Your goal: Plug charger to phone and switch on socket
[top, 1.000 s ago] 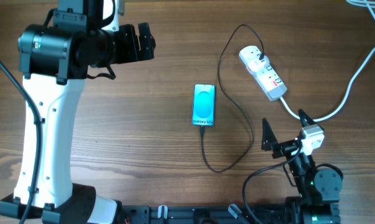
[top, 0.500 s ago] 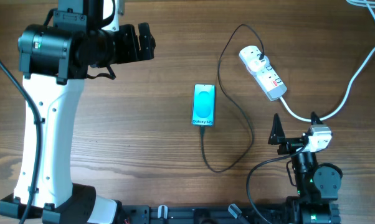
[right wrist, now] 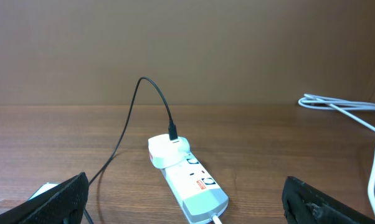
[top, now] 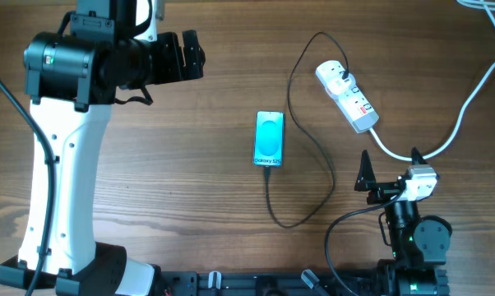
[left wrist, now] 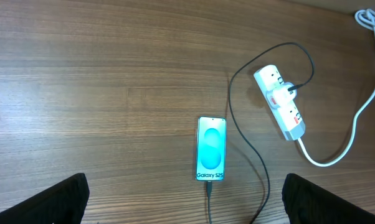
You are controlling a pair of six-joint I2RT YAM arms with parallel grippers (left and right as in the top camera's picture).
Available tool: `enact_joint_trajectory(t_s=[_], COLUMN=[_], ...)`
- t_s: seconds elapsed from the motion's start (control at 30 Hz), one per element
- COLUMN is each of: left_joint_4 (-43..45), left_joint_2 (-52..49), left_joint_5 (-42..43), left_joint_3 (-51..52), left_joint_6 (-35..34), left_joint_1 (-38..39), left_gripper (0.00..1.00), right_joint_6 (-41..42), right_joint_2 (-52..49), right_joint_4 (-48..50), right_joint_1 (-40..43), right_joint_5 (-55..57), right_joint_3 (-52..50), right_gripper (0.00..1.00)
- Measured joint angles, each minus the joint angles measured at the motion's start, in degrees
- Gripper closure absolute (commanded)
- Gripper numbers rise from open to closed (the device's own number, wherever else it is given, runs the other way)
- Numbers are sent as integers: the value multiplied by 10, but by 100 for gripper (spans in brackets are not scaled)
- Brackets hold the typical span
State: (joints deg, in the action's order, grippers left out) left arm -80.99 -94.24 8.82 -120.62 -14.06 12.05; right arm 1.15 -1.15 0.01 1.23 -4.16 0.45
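The phone point(top: 270, 139) lies flat mid-table, teal screen lit, and also shows in the left wrist view point(left wrist: 211, 149). The charger cable point(top: 329, 182) meets the phone's "Galaxy" end, loops round to the right and runs up to a plug seated in the socket point(top: 349, 96). The socket lies at the back right, also in the left wrist view point(left wrist: 282, 102) and the right wrist view point(right wrist: 197, 183), with red marks by its switches. My left gripper point(top: 190, 54) is open and empty, high at the far left. My right gripper point(top: 389, 170) is open and empty, just in front of the socket.
A thick white cord point(top: 464, 113) trails from the socket's near end and curves to the back right corner; it also shows in the right wrist view point(right wrist: 343, 107). The left arm's white body point(top: 62, 164) stands along the left side. A wall rises behind the table.
My right gripper shifted a little right a second ago, then stayed still. The phone, cable, socket and left arm have not moved.
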Motion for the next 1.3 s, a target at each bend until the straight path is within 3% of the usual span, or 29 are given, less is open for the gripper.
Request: enact_joint_trajectory(t_s=[1.03,1.17,1.23,1.3], left_joint_4=[-10,18,79,69], left_joint_2=[31,87,138,175], left_joint_5=[-19,-34,-45,-47], left_joint_3=[10,85,183,244], left_joint_6=[0,0,0,0], left_joint_1=[3,3,3,2], left_gripper=[0,0,0,0], right_joint_6=[0,0,0,-2], right_joint_2=[0,1,2,3], right_joint_4=[0,0,0,0], right_joint_1=[0,0,0,0], right_joint_5=[0,0,0,0], right_joint_3=[0,0,0,0], right_gripper=[0,0,0,0])
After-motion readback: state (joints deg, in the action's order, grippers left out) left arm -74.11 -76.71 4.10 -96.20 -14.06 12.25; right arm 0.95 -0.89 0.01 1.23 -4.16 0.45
